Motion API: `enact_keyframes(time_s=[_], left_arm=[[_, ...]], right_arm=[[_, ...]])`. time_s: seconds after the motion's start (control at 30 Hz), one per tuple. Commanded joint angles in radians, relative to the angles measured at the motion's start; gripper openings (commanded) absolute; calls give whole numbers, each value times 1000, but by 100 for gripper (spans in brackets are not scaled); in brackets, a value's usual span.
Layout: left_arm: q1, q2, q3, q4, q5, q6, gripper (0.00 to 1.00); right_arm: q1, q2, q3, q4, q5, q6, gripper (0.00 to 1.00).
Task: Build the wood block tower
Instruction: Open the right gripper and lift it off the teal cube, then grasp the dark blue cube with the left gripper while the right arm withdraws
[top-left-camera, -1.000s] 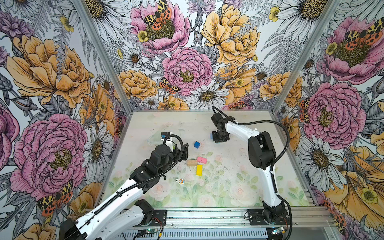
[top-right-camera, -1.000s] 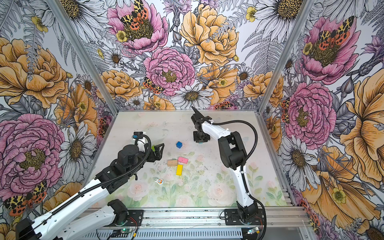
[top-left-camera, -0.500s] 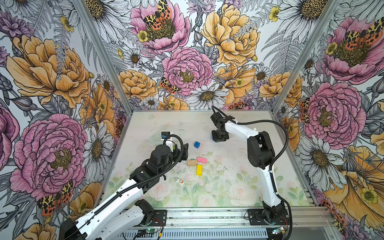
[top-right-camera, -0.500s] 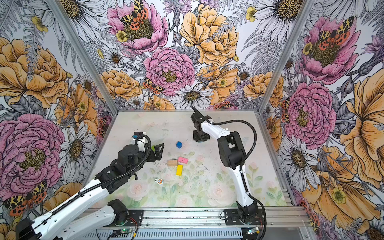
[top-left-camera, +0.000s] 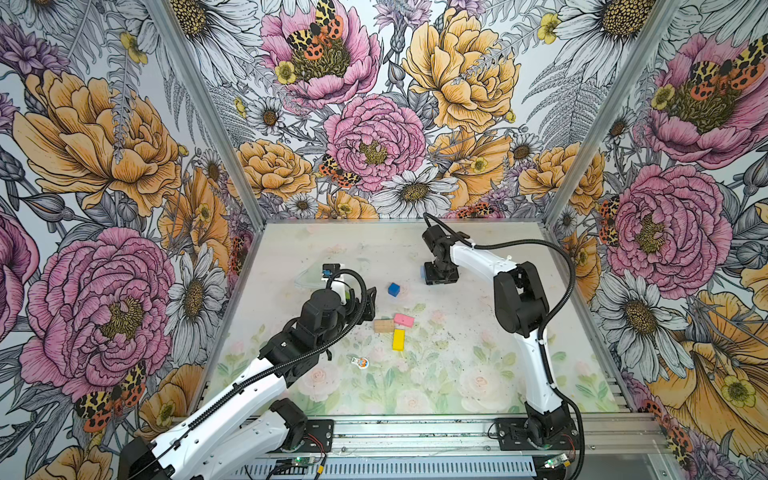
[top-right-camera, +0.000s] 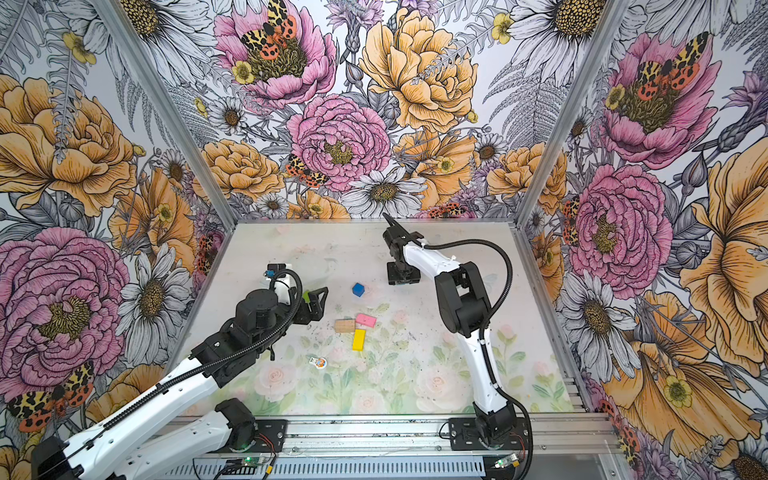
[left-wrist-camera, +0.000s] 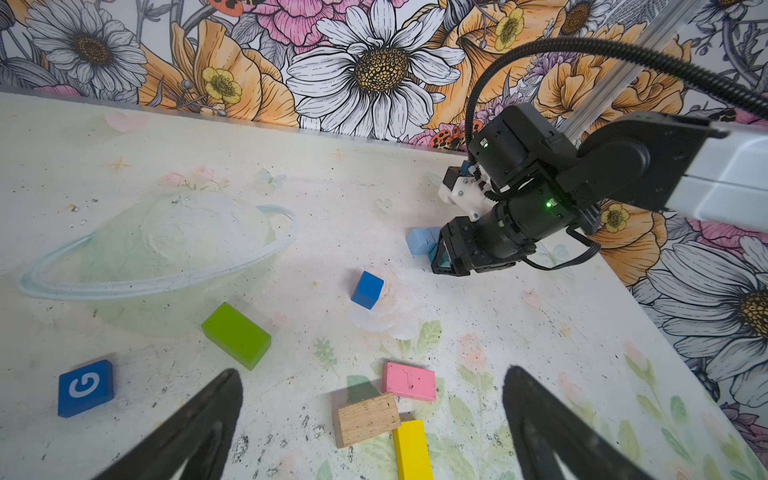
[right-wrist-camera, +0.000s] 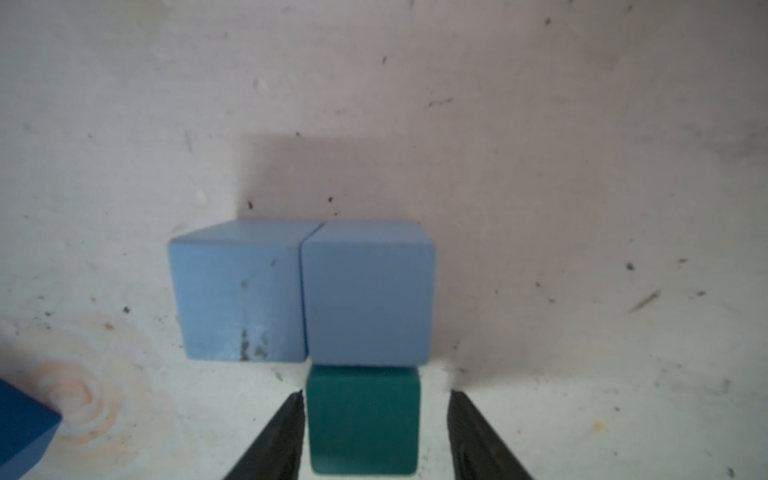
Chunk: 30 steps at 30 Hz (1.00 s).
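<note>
Teal cube (right-wrist-camera: 362, 419) down on the table (right-wrist-camera: 540, 124), butted against two light blue cubes (right-wrist-camera: 307, 291), far side. My right gripper (right-wrist-camera: 376, 432) part open, one finger touching, gap opposite; left gripper (left-wrist-camera: 374, 432) wide, empty. Base-laying; next: dark blue cube (left-wrist-camera: 367, 289), squared in.

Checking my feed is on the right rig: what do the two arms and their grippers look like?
Both arms have white link shells with black joints, and black corrugated cable conduit looping alongside. The left gripper and right gripper have thin black tapered fingers. Small green lights glow on the right arm's wrist. Both bases bolt to an aluminium rail.
</note>
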Motion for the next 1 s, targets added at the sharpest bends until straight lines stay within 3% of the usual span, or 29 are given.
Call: enact_keyframes(time_s=[0.0, 0.2, 0.43, 0.7, 0.97], left_arm=[[8, -14, 9, -14, -10, -7, 99], [7, -19, 5, -14, -1, -22, 99], [6, 63, 12, -1, 55, -26, 99], [5, 340, 113, 6, 160, 50, 99], [3, 624, 255, 27, 171, 115, 95]], right_arm=[[-1, -46, -19, 2, 3, -10, 65], [21, -173, -116, 3, 3, -4, 69], [33, -428, -322, 39, 7, 33, 76], [35, -729, -562, 55, 3, 65, 80], [28, -977, -743, 65, 0, 67, 83]])
